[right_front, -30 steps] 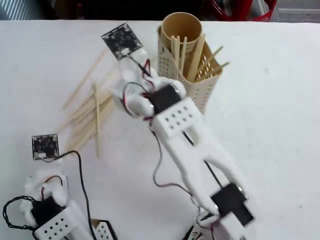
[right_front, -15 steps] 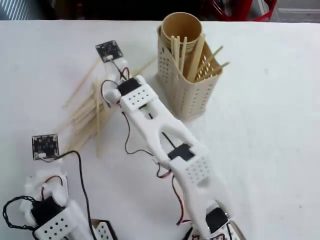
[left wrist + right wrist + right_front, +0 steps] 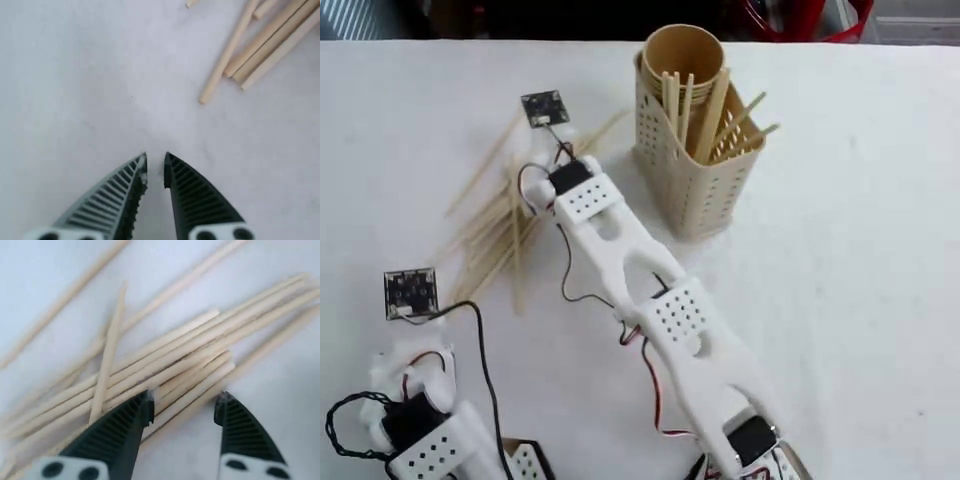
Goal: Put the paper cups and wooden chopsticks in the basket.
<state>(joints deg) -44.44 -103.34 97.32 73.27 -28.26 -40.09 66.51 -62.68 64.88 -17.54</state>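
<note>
1. Right gripper (image 3: pixel 182 402) swung from basket (image 3: pixel 705 190) to chopsticks (image 3: pixel 495 225) by table's (image 3: pixel 860 300) left edge; jaws apart, empty.
2. Left gripper (image 3: pixel 155 162) sat idle at near-left corner, jaws nearly together.
3. Next grab looked imminent; cup (image 3: pixel 682 55) sat in basket.

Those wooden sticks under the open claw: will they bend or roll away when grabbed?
Probably stiff: the chopsticks lie dead straight. They look thin and rounded, so some may roll or slip aside when the right claw closes. Because they overlap in a loose pile, lifting one may drag its neighbours.
</note>
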